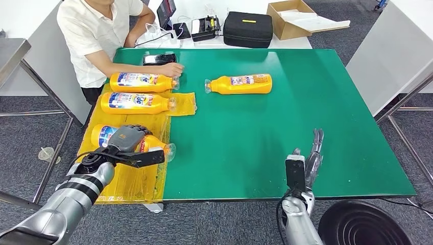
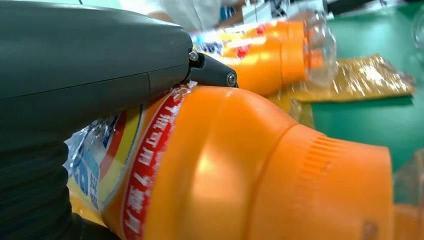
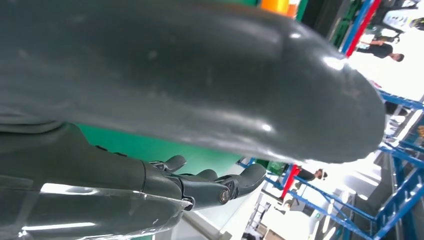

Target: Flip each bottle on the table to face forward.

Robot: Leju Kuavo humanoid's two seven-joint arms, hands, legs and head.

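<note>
Four orange bottles lie on their sides on the green table (image 1: 286,127), each with its long axis running left to right across the robot's view. Three sit in a column at the left. The nearest bottle (image 1: 153,144) rests on the yellow plastic sheet (image 1: 127,178) with its clear cap toward the table's centre; the left hand (image 1: 127,145) lies over its middle, fingers curled down across the body and the thumb extended along the near side, so it holds this bottle. The hand hides most of the label. In the left wrist view the same bottle (image 2: 240,170) shows orange shoulder and neck, with red label text at the edge of the hand's cover.

The middle bottle (image 1: 135,102) and the far bottle (image 1: 144,81) also point caps rightward, blue and white labels facing up. A person's hand (image 1: 171,69) rests at the far bottle's cap end. The fourth bottle (image 1: 240,84) lies apart near the table's centre, cap pointing left, a smaller label showing.

The right hand (image 1: 312,155) hovers over the near right part of the table, fingers straight and slightly apart, holding nothing. The right wrist view is mostly blocked by the hand's own cover.

A black phone (image 1: 159,59) lies beside the person's forearm.
</note>
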